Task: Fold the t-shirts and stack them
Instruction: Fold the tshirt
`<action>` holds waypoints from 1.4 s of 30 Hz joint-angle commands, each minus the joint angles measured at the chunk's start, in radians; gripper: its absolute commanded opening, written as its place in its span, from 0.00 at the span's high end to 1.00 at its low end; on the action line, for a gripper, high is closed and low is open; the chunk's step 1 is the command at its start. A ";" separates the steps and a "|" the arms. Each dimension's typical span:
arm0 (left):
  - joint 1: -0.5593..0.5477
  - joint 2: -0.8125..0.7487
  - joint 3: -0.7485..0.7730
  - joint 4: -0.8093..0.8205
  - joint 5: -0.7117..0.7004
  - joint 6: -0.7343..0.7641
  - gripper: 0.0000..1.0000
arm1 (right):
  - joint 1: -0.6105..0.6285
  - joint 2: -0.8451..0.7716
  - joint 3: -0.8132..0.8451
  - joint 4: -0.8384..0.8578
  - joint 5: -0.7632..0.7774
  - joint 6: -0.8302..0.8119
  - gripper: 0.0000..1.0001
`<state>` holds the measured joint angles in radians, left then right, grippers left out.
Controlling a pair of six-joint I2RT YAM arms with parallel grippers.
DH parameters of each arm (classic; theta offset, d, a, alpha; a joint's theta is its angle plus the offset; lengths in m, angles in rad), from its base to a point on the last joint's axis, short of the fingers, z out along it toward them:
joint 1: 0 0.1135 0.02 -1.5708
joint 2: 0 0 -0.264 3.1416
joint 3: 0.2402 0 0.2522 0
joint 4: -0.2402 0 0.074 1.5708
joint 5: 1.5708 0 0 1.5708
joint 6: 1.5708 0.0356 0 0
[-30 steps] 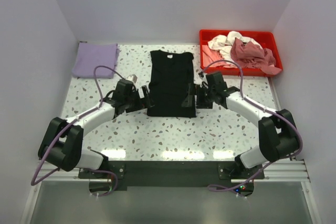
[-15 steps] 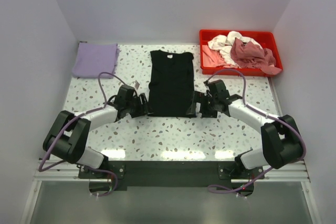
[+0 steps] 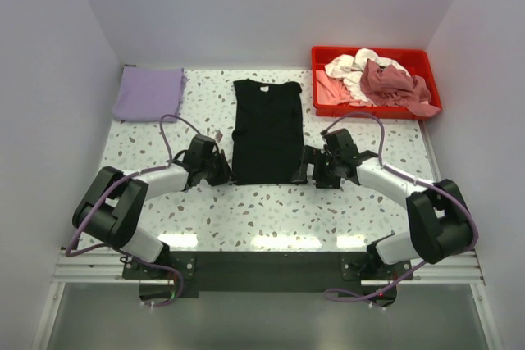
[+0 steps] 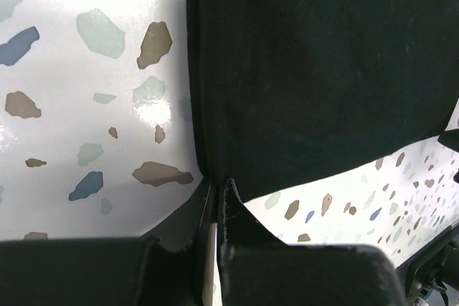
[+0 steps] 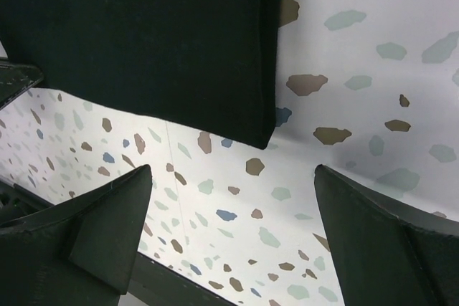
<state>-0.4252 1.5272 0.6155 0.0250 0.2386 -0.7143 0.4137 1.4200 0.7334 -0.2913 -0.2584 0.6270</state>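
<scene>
A large black t-shirt (image 3: 264,130) lies folded into a long strip mid-table. My left gripper (image 3: 226,172) sits low at its near left corner. In the left wrist view the black t-shirt (image 4: 315,69) fills the top, and the left gripper (image 4: 217,190) is shut with that corner's edge pinched between the fingers. My right gripper (image 3: 304,172) rests by the near right corner. In the right wrist view the right gripper (image 5: 231,177) is open and the black t-shirt's (image 5: 143,34) corner ends just beyond its fingertips. A folded lavender t-shirt (image 3: 148,93) lies at the far left.
A red tray (image 3: 321,55) at the far right holds a crumpled white t-shirt (image 3: 349,67), a dusty-rose one (image 3: 392,81) and a pale pink one (image 3: 330,88). White walls close in the table on three sides.
Both arms have drawn back and down to the shirt's near corners. The left gripper has shut on the near left corner. The right gripper stays open.
</scene>
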 commanded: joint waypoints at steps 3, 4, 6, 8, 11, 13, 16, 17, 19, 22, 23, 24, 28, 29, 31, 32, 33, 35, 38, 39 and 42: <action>-0.004 -0.015 0.006 -0.019 -0.032 0.013 1.00 | 0.000 0.037 0.006 0.061 0.028 0.037 0.07; -0.004 -0.016 0.006 -0.022 -0.032 0.013 1.00 | 0.000 0.058 0.008 0.069 0.024 0.040 0.10; -0.004 -0.018 0.006 -0.023 -0.044 0.013 1.00 | -0.001 0.069 0.006 0.093 0.011 0.054 0.20; -0.004 -0.022 0.004 -0.023 -0.045 0.010 1.00 | 0.000 0.083 0.003 0.095 0.005 0.059 0.30; -0.004 -0.025 0.001 -0.023 -0.050 0.009 1.00 | -0.001 0.091 -0.009 0.104 0.005 0.065 0.43; -0.006 -0.025 0.003 -0.023 -0.050 0.007 1.00 | 0.000 0.099 -0.014 0.112 0.008 0.068 0.53; -0.004 -0.022 -0.002 -0.023 -0.051 0.006 1.00 | 0.000 0.119 -0.015 0.127 0.007 0.074 0.62; -0.004 -0.022 -0.002 -0.023 -0.055 0.006 1.00 | 0.000 0.126 -0.019 0.132 0.005 0.076 0.69; -0.004 -0.021 -0.002 -0.023 -0.056 0.003 1.00 | -0.001 0.135 -0.020 0.133 0.004 0.076 0.73; -0.004 -0.019 -0.002 -0.022 -0.058 0.001 1.00 | 0.000 0.154 -0.023 0.146 0.016 0.070 0.80; -0.004 -0.019 -0.002 -0.022 -0.059 0.003 1.00 | -0.001 0.158 -0.026 0.150 0.021 0.065 0.85; -0.004 -0.016 -0.002 -0.023 -0.059 0.003 1.00 | 0.000 0.168 -0.026 0.152 0.022 0.056 0.88; -0.004 -0.019 -0.005 -0.055 -0.067 -0.002 1.00 | -0.001 0.163 -0.032 0.149 -0.001 0.030 1.00; -0.004 -0.028 -0.016 -0.057 -0.064 -0.004 1.00 | -0.001 0.158 -0.043 0.138 -0.027 0.022 1.00; -0.004 -0.045 -0.034 -0.066 -0.065 -0.013 1.00 | 0.004 0.126 -0.061 0.127 -0.048 0.008 1.00; -0.007 -0.068 -0.057 -0.080 -0.064 -0.017 1.00 | 0.005 0.114 -0.084 0.106 -0.067 0.004 1.00; -0.017 -0.081 -0.071 -0.092 -0.068 -0.022 1.00 | 0.010 0.102 -0.098 0.097 -0.073 -0.004 1.00; -0.035 -0.114 -0.112 -0.138 -0.084 -0.043 1.00 | 0.016 0.056 -0.141 0.067 -0.084 -0.003 1.00; -0.089 -0.211 -0.178 -0.183 -0.102 -0.094 1.00 | 0.045 -0.016 -0.198 0.032 -0.094 0.014 1.00; -0.113 -0.234 -0.195 -0.197 -0.105 -0.108 1.00 | 0.071 -0.036 -0.210 0.024 -0.097 0.023 1.00; -0.174 -0.341 -0.253 -0.273 -0.134 -0.187 1.00 | 0.155 -0.124 -0.261 -0.017 -0.093 0.072 1.00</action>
<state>-0.5518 1.2564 0.4248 -0.0868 0.1608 -0.8234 0.5007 1.3590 0.5201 -0.1951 -0.3523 0.6731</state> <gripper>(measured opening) 0.029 0.026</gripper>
